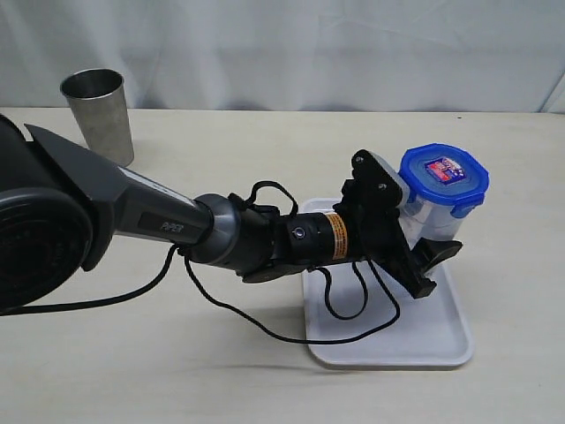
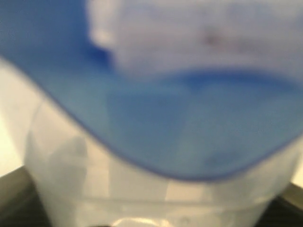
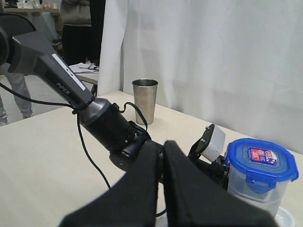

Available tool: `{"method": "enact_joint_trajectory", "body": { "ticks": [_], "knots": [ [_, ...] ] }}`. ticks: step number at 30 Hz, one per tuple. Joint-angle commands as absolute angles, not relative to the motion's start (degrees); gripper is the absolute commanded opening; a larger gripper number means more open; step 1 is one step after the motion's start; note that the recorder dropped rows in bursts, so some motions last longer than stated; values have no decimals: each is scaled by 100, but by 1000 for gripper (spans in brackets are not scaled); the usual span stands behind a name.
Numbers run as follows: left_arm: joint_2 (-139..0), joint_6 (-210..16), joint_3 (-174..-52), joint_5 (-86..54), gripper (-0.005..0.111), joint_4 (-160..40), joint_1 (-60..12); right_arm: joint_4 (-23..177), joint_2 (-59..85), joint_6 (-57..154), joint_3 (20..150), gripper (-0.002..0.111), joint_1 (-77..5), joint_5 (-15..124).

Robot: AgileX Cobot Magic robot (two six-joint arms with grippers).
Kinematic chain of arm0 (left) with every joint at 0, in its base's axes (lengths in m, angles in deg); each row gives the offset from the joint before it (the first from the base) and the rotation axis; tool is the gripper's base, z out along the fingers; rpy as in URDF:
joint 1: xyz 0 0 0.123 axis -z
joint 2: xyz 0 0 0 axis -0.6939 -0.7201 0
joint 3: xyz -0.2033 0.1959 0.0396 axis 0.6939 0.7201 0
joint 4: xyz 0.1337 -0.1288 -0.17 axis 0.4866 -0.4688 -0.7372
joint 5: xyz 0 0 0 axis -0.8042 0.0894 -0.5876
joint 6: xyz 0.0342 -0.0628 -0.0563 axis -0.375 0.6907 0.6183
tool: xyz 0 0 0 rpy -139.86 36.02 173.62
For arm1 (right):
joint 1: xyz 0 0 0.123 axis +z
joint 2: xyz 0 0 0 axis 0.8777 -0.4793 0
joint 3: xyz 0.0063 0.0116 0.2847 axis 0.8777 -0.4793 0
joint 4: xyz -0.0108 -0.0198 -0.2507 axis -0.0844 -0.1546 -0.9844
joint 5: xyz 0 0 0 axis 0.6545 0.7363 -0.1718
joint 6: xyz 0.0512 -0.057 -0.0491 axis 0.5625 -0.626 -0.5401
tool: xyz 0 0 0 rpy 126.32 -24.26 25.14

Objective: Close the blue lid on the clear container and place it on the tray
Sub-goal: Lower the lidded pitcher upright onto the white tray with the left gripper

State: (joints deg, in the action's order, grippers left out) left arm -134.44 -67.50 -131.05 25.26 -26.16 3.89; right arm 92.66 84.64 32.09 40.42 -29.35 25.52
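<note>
My left claw [image 1: 424, 231] grasps container [image 1: 434, 215], lid [image 1: 444, 175] on top, at tray [image 1: 388, 346] corner; cannot tell if base rests yet; lower straight, keep upright, let go only once flat inside rim; right claw [image 3: 163, 189] clenched, empty.

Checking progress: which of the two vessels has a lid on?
The clear container, capped by the blue lid; the grey steel tumbler at the back stands open, lidless.
</note>
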Motion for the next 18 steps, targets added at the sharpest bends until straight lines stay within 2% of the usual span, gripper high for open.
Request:
{"method": "enact_joint_trajectory", "body": {
  "ticks": [1,4,7,18],
  "knots": [
    [-13418,-6767,-13136,2667,45,-2708,375,9231,8488,3235,4032,4,-2927,2528],
    [-13418,-6767,-13136,2667,68,-2708,375,9231,8488,3235,4032,4,-2927,2528],
    [-13418,-6737,-13136,2652,77,-2708,375,9231,8488,3235,4032,4,-2927,2528],
    [-13418,-6747,-13136,2652,78,-2708,375,9231,8488,3235,4032,4,-2927,2528]
  ]
}}
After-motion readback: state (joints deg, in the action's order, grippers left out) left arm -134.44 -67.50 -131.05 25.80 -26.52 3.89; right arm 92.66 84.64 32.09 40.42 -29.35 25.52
